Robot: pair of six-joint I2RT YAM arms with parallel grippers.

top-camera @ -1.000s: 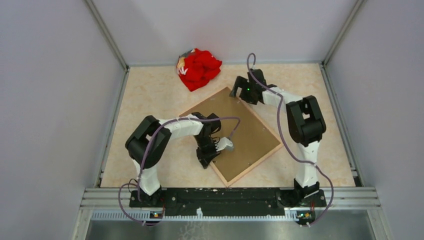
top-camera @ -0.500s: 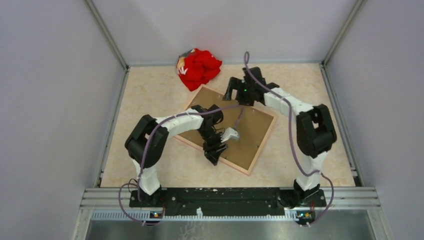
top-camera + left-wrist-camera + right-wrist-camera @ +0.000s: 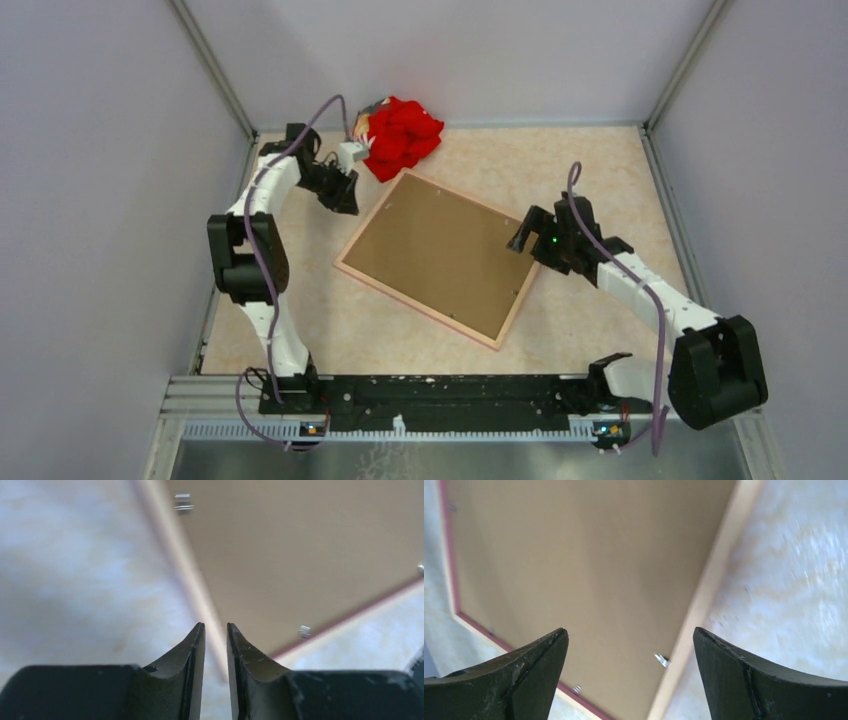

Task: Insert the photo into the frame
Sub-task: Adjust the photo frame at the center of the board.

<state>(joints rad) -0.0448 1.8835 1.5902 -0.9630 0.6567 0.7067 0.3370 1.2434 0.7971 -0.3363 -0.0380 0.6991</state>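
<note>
Table: pale marbled top, bare in most of the overhead view.

Frame: lies flat mid-table, brown hardboard backing up, light wood rim with a pink edge showing. It sits between the two arms. Its right edge lies under the right pincer, and one side rail lies below the left pincer and runs on ahead of it. The photo cannot be seen in any view, nor the front of the frame.

Red cloth bundle: at the table's far edge, just beyond and to the right of the left pincer; its folds hide whatever is inside.

Right pincer: fingers wide apart, nothing between them.

Left pincer: fingers a narrow slit apart, gripping nothing. The wrist view is blurred.

Metal tabs: small, along the inner rim; their position is too small to read.
</note>
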